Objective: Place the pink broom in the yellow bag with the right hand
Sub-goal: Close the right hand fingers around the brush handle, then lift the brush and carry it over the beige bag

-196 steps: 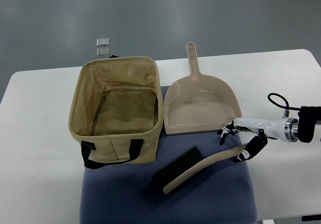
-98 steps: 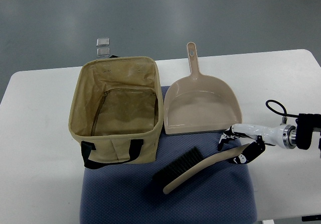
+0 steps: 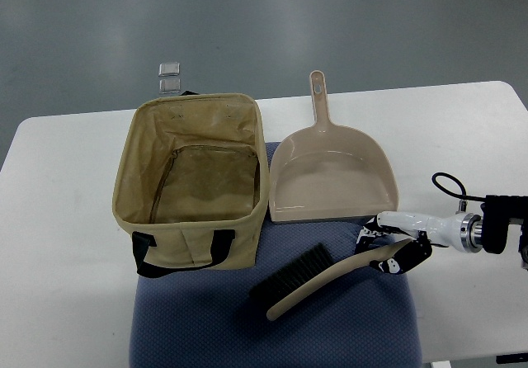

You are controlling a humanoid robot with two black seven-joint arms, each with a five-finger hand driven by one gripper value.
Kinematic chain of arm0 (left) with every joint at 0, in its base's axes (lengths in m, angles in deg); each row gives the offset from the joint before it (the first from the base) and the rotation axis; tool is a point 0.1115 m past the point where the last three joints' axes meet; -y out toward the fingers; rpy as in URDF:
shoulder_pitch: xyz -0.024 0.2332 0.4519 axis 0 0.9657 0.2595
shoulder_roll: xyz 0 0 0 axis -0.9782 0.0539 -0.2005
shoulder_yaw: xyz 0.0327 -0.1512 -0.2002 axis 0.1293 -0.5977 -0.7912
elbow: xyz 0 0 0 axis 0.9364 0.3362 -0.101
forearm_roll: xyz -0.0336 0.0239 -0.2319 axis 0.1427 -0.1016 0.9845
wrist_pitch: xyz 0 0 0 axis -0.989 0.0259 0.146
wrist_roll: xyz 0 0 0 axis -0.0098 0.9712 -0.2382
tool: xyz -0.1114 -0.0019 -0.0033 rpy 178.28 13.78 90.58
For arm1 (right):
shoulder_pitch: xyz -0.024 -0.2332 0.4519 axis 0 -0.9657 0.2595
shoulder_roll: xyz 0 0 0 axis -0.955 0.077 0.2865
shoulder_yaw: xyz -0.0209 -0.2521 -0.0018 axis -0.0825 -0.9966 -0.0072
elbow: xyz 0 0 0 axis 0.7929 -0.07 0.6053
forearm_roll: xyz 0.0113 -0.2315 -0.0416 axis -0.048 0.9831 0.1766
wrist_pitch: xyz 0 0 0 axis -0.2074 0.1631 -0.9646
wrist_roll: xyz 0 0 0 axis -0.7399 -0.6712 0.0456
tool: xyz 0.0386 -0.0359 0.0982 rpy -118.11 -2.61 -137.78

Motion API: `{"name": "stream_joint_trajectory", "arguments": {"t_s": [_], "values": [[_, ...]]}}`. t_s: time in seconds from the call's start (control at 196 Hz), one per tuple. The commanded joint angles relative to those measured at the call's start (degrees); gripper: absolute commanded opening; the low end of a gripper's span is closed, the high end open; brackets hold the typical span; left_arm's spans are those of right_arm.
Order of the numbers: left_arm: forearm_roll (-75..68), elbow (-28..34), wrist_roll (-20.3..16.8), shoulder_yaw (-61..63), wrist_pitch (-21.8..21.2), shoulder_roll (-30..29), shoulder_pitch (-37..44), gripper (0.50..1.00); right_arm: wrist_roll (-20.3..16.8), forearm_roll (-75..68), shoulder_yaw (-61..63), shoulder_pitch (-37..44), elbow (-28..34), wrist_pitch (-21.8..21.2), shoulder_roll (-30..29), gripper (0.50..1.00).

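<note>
The pink broom [image 3: 318,280] lies slanted on the blue mat [image 3: 272,331], its dark bristles at the left and its pale handle running up to the right. My right hand [image 3: 389,246] reaches in from the right edge and sits at the handle's end, with the fingers [image 3: 368,235] over its far side and the thumb under its near side, closed around it. The broom still rests on the mat. The yellow bag [image 3: 132,188] stands open and empty to the left, with black straps on its near side. The left arm does not show.
A beige dustpan [image 3: 332,174] lies just behind the broom, its handle pointing away from me. The white table [image 3: 58,244] carries the mat and the bag. Two small clear squares [image 3: 169,77] lie on the floor beyond the table.
My right hand has come down and slightly left onto the end of the broom handle, and its fingers have closed around it. The broom has barely shifted.
</note>
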Motion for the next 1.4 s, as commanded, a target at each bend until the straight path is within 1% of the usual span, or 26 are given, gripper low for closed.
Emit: {"name": "stream_joint_trajectory", "arguments": {"t_s": [0.0, 0.051, 0.071, 0.076, 0.107, 0.382, 0.494, 0.576, 0.759, 0.922, 1.116, 1.228, 1.299, 1.396], "values": [[0.0, 0.0, 0.0, 0.0, 0.0, 0.0, 0.0, 1.0, 0.3, 0.6, 0.1, -0.5, -0.4, 0.0, -0.4, 0.556], [0.0, 0.0, 0.0, 0.0, 0.0, 0.0, 0.0, 1.0, 0.5, 0.8, 0.1, -0.5, -0.5, 0.1, -0.4, 0.537], [0.0, 0.0, 0.0, 0.0, 0.0, 0.0, 0.0, 1.0, 0.6, 0.8, 0.1, -0.5, -0.5, 0.1, -0.4, 0.523], [0.0, 0.1, 0.0, 0.0, 0.0, 0.0, 0.0, 1.0, 0.6, 0.8, 0.2, -0.5, -0.5, 0.1, -0.4, 0.513], [0.0, 0.0, 0.0, 0.0, 0.0, 0.0, 0.0, 1.0, 0.6, 0.9, 0.2, -0.5, -0.5, 0.1, -0.4, 0.5], [0.0, 0.0, 0.0, 0.0, 0.0, 0.0, 0.0, 1.0, 0.7, 0.7, 3.1, 0.0, -0.5, 0.1, 0.1, 0.5], [0.0, 0.0, 0.0, 0.0, 0.0, 0.0, 0.0, 1.0, 0.7, 0.0, 5.1, 0.4, -0.5, -0.6, 0.8, 0.5], [0.0, 0.0, 0.0, 0.0, 0.0, 0.0, 0.0, 1.0, 1.0, -0.2, 6.0, 0.6, -0.3, -0.8, 2.4, 0.5], [0.0, 0.0, 0.0, 0.0, 0.0, 0.0, 0.0, 1.0, 2.3, -0.8, 6.7, 3.7, 1.0, -3.3, 7.0, 0.5], [0.0, 0.0, 0.1, 0.0, 0.0, 0.0, 0.0, 1.0, 3.1, -2.5, 9.7, 7.4, 2.3, -6.4, 12.3, 0.5], [-0.1, -0.1, 0.3, 0.0, 0.0, 0.0, 0.0, 1.0, 3.2, -5.9, 15.4, 13.4, 2.3, -12.1, 16.7, 0.5], [-0.1, -0.1, 0.3, 0.0, 0.0, 0.0, 0.0, 1.0, 2.8, -8.6, 18.5, 16.7, 2.3, -13.6, 17.2, 0.5], [-0.1, -0.1, 0.3, 0.0, 0.0, 0.0, 0.0, 1.0, 2.4, -9.0, 19.7, 19.4, 2.1, -13.7, 16.8, 0.5], [-0.1, -0.4, 0.4, 0.0, 0.0, 0.0, 0.0, 1.0, 1.7, -9.1, 19.7, 25.1, 1.4, -13.6, 15.4, 0.5]]}}
